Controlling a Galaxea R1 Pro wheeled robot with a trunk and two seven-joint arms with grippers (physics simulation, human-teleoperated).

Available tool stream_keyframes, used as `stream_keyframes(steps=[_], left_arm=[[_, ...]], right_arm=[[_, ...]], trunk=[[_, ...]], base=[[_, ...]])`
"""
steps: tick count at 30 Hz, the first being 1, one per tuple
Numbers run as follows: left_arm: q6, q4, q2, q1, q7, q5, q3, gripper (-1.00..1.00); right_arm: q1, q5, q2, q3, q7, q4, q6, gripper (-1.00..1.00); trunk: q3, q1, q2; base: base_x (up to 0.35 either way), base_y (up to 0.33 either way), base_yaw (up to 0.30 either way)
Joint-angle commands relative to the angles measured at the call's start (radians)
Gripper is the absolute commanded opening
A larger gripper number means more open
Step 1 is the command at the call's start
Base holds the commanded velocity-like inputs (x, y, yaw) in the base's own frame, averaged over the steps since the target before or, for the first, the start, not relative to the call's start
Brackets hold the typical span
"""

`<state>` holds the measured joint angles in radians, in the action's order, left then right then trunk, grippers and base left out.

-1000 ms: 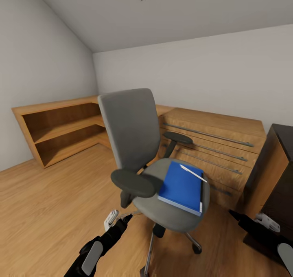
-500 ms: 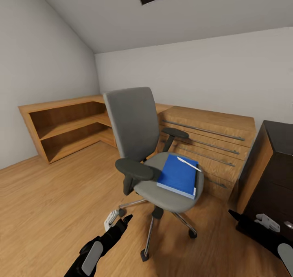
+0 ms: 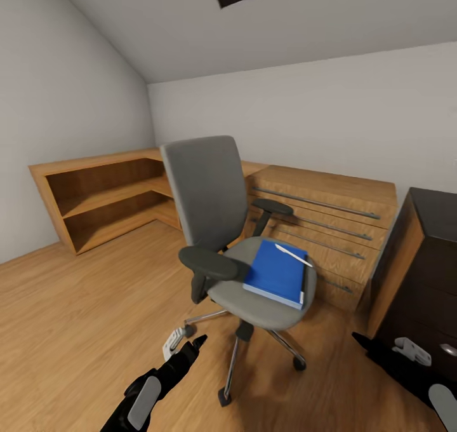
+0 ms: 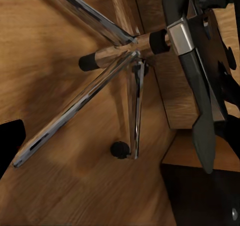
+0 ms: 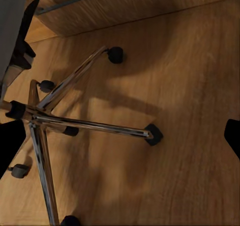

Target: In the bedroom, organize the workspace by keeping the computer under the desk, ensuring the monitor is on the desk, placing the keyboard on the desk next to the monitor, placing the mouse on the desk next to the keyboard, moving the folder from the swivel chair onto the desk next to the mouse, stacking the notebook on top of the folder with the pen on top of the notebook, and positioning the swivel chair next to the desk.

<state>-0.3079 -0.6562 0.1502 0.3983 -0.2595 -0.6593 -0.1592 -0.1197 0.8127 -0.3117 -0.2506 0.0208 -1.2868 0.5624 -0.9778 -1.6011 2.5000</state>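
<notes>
The grey swivel chair (image 3: pixel 209 197) stands in the middle of the room on a wooden floor. On its seat lies a flat blue book-like item (image 3: pixel 274 274); I cannot tell whether it is the folder, the notebook or both stacked. A white pen (image 3: pixel 293 255) rests on top of it. My left gripper (image 3: pixel 187 346) hangs low in front of the chair's chrome base (image 4: pixel 120 61), open and empty. My right gripper (image 3: pixel 374 349) is low at the right, beside the dark cabinet, with its fingertips (image 5: pixel 9 141) spread wide over the chair's base (image 5: pixel 75 121). The desk, monitor, keyboard, mouse and computer are out of view.
A low wooden shelf unit (image 3: pixel 101 197) runs along the left wall. A wooden drawer unit (image 3: pixel 330 222) with metal rails stands behind the chair. A dark cabinet (image 3: pixel 425 273) stands close at the right. Open floor (image 3: pixel 82 317) lies to the left.
The whole view has pulled back from the chair, so it looks smaller and its base shows; that is camera motion. Both arms keep about the same place in the picture.
</notes>
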Motion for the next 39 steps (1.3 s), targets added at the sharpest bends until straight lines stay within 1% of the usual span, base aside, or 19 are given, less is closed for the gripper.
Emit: stream_keyframes(steps=[1, 11, 16, 19, 21, 22, 23, 24, 25, 27, 29, 30, 31, 32, 34, 39], left_arm=[[-0.01, -0.001, 0.002, 0.001, -0.004, -0.006, -0.007, 1.0], [-0.01, -0.002, 0.004, -0.005, -0.007, -0.004, -0.007, 1.0], [-0.01, -0.005, 0.006, -0.033, -0.001, -0.007, -0.007, 1.0], [-0.016, -0.007, 0.007, -0.046, 0.001, -0.008, -0.007, 1.0], [-0.019, -0.01, 0.007, -0.054, 0.0, -0.008, -0.007, 1.0], [-0.022, -0.013, 0.008, -0.062, 0.0, -0.009, -0.007, 1.0], [-0.023, -0.014, 0.008, -0.063, 0.0, -0.009, -0.007, 1.0], [-0.023, -0.014, 0.008, -0.063, 0.0, -0.009, -0.007, 1.0], [-0.024, -0.015, 0.009, -0.066, 0.001, -0.009, -0.007, 1.0], [-0.024, -0.016, 0.009, -0.068, 0.001, -0.009, -0.007, 1.0], [-0.024, -0.017, 0.009, -0.07, 0.002, -0.008, -0.007, 1.0], [-0.024, -0.017, 0.009, -0.07, 0.002, -0.008, -0.007, 1.0], [-0.025, -0.018, 0.009, -0.071, 0.003, -0.007, -0.007, 1.0], [-0.025, -0.018, 0.009, -0.071, 0.003, -0.007, -0.007, 1.0], [-0.024, -0.018, 0.008, -0.073, 0.006, -0.005, -0.007, 1.0], [-0.024, -0.019, 0.008, -0.074, 0.025, -0.002, -0.007, 1.0]], right_arm=[[0.0, 0.001, 0.0, 0.0, 0.002, 0.0, 0.005, 1.0], [0.001, 0.0, -0.001, 0.006, 0.002, -0.002, 0.005, 1.0], [0.002, 0.0, -0.001, 0.011, 0.002, -0.004, 0.009, 1.0], [0.002, -0.003, -0.002, 0.035, 0.002, -0.007, 0.01, 1.0], [0.002, -0.012, -0.005, 0.058, 0.001, -0.014, 0.011, 1.0], [0.009, -0.053, -0.007, 0.083, 0.0, -0.038, 0.012, 1.0], [0.014, -0.075, -0.007, 0.088, 0.0, -0.049, 0.013, 1.0], [0.014, -0.075, -0.007, 0.088, 0.0, -0.049, 0.013, 1.0], [0.025, -0.127, -0.007, 0.096, 0.0, -0.07, 0.015, 1.0], [0.033, -0.18, -0.005, 0.102, 0.001, -0.088, 0.02, 1.0], [0.038, -0.223, -0.002, 0.106, 0.001, -0.103, 0.029, 1.0], [0.038, -0.223, -0.002, 0.106, 0.001, -0.103, 0.029, 1.0], [0.042, -0.254, -0.001, 0.111, 0.001, -0.113, 0.039, 1.0], [0.042, -0.254, -0.001, 0.111, 0.001, -0.113, 0.039, 1.0], [0.045, -0.287, 0.0, 0.116, 0.001, -0.127, 0.058, 1.0], [0.047, -0.302, 0.0, 0.12, 0.001, -0.136, 0.078, 1.0]], trunk=[[-0.001, 0.0, 0.0], [-0.001, 0.0, 0.0], [-0.001, 0.0, 0.0], [-0.001, 0.0, 0.0], [0.006, 0.002, -0.002], [0.01, 0.006, -0.009], [0.013, 0.01, -0.016], [0.016, 0.014, -0.023], [0.019, 0.018, -0.03], [0.025, 0.025, -0.044], [0.032, 0.033, -0.058], [0.035, 0.037, -0.065], [0.038, 0.041, -0.072], [0.041, 0.045, -0.079], [0.047, 0.052, -0.093], [0.063, 0.071, -0.128]], base=[[-0.082, -0.138, 0.0], [-0.183, -0.212, 0.0], [-0.147, -0.13, -0.005], [-0.057, -0.049, -0.086], [-0.032, -0.028, -0.173], [-0.015, -0.013, -0.24], [-0.012, -0.01, -0.251], [-0.012, -0.01, -0.251], [-0.008, -0.007, -0.268], [-0.005, -0.005, -0.276], [-0.003, -0.003, -0.283], [-0.003, -0.003, -0.285], [-0.002, -0.002, -0.289], [-0.002, -0.002, -0.289], [-0.001, -0.001, -0.289], [0.0, 0.0, -0.272]])
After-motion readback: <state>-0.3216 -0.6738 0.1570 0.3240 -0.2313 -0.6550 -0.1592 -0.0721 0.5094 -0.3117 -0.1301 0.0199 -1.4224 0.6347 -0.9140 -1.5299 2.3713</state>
